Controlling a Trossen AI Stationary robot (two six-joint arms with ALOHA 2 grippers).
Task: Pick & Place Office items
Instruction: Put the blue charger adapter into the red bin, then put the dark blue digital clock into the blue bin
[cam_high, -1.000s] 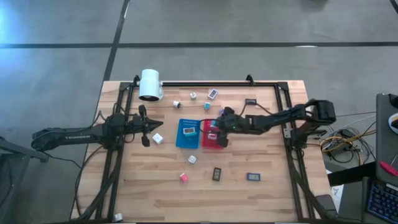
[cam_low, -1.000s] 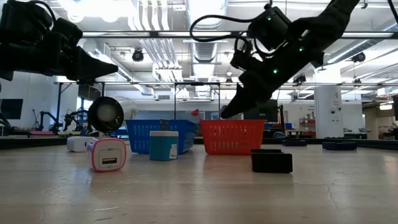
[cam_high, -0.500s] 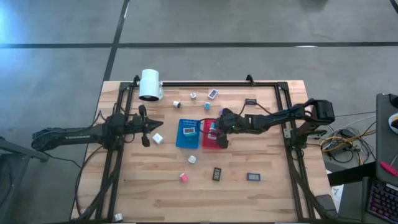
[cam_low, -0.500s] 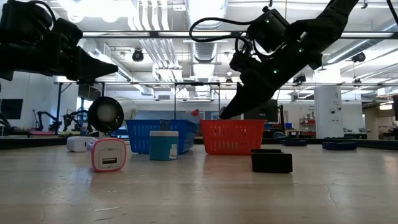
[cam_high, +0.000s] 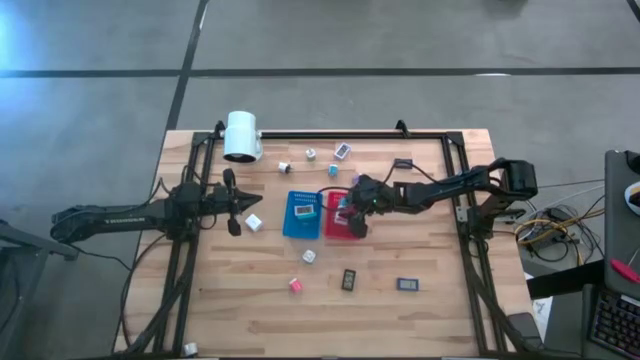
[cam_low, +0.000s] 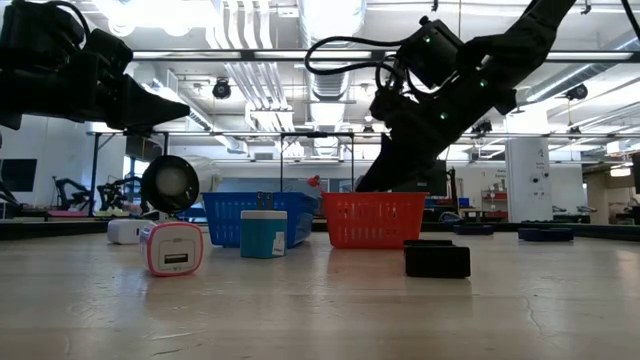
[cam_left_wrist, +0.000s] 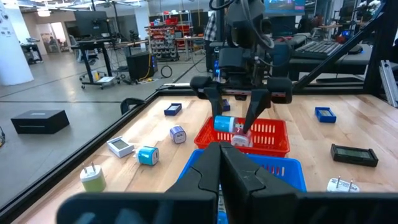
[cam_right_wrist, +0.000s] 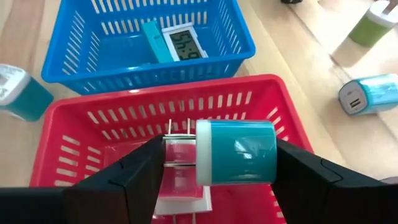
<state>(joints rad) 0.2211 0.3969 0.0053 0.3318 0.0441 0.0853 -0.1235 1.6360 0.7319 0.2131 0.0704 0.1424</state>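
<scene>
Right gripper (cam_right_wrist: 214, 163) hangs right over the red basket (cam_right_wrist: 81, 127) with a teal plug cube (cam_right_wrist: 236, 152) sitting between its wide-spread fingers. Can't tell if it's actually pinched or loose. A pink-edged item (cam_right_wrist: 180, 180) lies inside the red basket below it. The blue basket (cam_right_wrist: 112, 59) sits just beside the red one. Left gripper (cam_high: 236, 203), fully closed and empty, waits past the blue basket.
</scene>
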